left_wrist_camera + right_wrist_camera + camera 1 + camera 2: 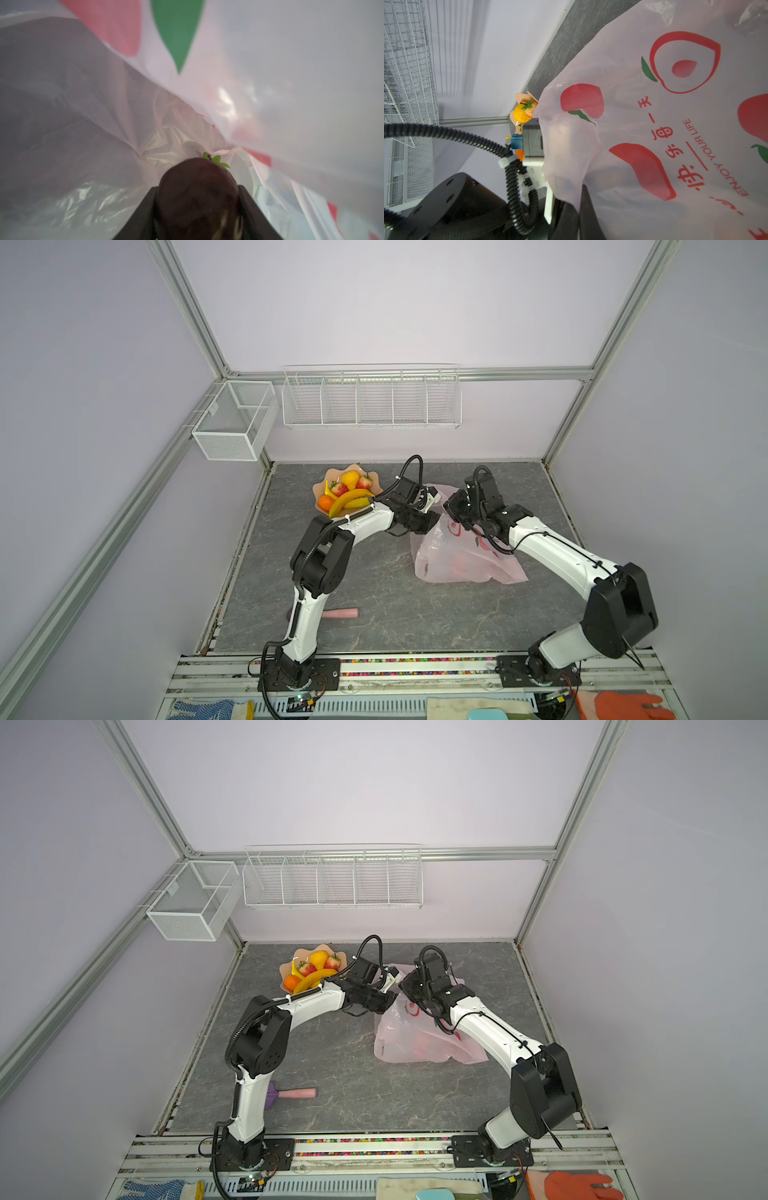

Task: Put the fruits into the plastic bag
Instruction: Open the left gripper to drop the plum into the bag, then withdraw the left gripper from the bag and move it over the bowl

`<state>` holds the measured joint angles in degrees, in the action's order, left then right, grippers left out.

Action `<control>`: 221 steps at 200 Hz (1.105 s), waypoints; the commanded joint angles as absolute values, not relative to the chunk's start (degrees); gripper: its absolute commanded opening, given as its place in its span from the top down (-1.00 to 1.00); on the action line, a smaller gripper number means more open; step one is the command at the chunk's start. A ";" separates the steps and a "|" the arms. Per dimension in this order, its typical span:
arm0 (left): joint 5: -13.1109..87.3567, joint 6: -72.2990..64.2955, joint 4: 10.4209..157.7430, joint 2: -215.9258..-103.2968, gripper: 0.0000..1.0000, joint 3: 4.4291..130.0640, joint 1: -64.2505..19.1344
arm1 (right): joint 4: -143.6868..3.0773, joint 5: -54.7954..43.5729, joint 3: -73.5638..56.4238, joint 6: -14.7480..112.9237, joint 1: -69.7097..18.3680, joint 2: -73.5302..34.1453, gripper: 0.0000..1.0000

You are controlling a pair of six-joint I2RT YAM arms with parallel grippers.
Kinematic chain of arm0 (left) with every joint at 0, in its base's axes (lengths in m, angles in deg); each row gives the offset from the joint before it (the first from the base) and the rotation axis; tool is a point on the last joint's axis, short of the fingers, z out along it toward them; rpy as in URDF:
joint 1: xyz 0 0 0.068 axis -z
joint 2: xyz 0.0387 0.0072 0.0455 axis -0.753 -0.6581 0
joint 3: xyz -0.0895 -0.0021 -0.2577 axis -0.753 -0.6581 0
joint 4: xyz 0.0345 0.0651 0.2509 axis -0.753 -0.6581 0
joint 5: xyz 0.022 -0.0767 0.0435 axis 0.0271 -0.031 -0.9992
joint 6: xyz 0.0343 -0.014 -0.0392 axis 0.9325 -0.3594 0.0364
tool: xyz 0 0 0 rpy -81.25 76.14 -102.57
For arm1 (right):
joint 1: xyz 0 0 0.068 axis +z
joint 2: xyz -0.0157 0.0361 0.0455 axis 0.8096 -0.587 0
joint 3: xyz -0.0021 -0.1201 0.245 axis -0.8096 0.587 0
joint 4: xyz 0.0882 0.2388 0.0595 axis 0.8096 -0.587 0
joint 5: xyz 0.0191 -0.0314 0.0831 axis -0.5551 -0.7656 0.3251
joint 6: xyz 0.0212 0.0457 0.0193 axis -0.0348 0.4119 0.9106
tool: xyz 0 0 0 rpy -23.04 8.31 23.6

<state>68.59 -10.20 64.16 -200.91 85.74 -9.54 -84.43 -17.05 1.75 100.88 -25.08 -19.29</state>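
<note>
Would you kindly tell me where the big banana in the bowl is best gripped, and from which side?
Grip the big banana at its thick middle, coming down from above and closing across its width. It lies topmost in the bowl, curving along the near rim, and its ends taper.

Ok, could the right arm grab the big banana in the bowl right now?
Probably not. The right hand is shut on the plastic bag, so it is busy, and the left arm lies between it and the banana in the bowl. The left hand holds the dark fruit inside the bag.
</note>
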 commanded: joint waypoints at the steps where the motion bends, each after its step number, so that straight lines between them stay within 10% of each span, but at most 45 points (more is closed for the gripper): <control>1: 68.73 -20.28 71.42 -203.00 0.36 86.73 -8.85 | -79.87 -16.41 3.92 105.09 -25.25 -18.26 0.88; 121: 62.14 -19.42 61.82 -199.95 -0.78 88.39 -7.47 | -77.28 -15.78 6.72 107.41 -25.56 -17.41 0.88; 221: 54.87 -13.50 50.19 -187.95 -0.80 84.19 -12.70 | -81.12 -16.45 5.58 106.11 -25.90 -17.15 0.88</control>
<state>58.08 -16.39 54.45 -191.05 85.29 -11.79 -78.64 -15.83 5.90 105.30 -25.63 -17.71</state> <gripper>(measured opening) 0.903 0.063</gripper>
